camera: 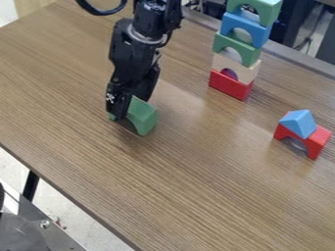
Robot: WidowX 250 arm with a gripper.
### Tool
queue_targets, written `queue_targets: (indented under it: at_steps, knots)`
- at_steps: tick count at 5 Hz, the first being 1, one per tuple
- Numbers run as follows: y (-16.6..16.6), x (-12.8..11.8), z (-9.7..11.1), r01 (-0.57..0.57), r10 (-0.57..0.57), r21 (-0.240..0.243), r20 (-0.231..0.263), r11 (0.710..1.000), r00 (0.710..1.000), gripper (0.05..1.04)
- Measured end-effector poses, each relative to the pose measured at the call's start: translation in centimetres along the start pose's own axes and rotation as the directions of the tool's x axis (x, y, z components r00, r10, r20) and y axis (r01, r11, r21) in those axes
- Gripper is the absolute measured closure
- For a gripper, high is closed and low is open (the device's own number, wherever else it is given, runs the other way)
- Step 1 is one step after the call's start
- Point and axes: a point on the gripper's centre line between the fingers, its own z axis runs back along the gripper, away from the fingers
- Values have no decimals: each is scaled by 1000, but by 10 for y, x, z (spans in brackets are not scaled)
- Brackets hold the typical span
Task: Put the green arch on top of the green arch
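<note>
The black gripper (129, 109) is low over the left-centre of the table, pointing down at a green arch (142, 116). It covers the arch's upper left part, and the arch's right end shows beside it. The arch rests on or very near the wood; which of these I cannot tell. At the upper right stands a tower of blocks. Its top piece is another green arch (267, 9), at the view's upper edge, resting on a blue arch (251, 27). Beneath the blue one is a further green arch (243, 49).
Lower in the tower are a tan arch (245, 71) and, at the bottom, a red block (229, 86). Right of centre, a blue triangular block (299, 123) sits on a separate red arch (317, 140). The wooden table's (196, 196) front edge slants down from the left.
</note>
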Motion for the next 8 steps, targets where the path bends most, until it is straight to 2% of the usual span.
queue_targets:
  at_steps: [1,2,3,4,5,6,7,8]
  knots:
    - [4,-2,-7,5,-5,32,-2,999,1000,425]
    - [4,-2,-8,2,-1,32,-6,999,1000,515]
    - [5,-2,-8,-2,3,37,-15,999,1000,515]
    - [7,-7,1,30,-26,69,-49,997,998,515]
    - [-3,-10,55,43,-44,-9,-81,999,996,515]
    - [-9,-12,105,66,-73,-59,-131,996,989,515]
    - [-17,-12,148,60,-80,-121,-165,991,983,515]
    - [-26,-25,177,102,-133,-196,-157,975,979,515]
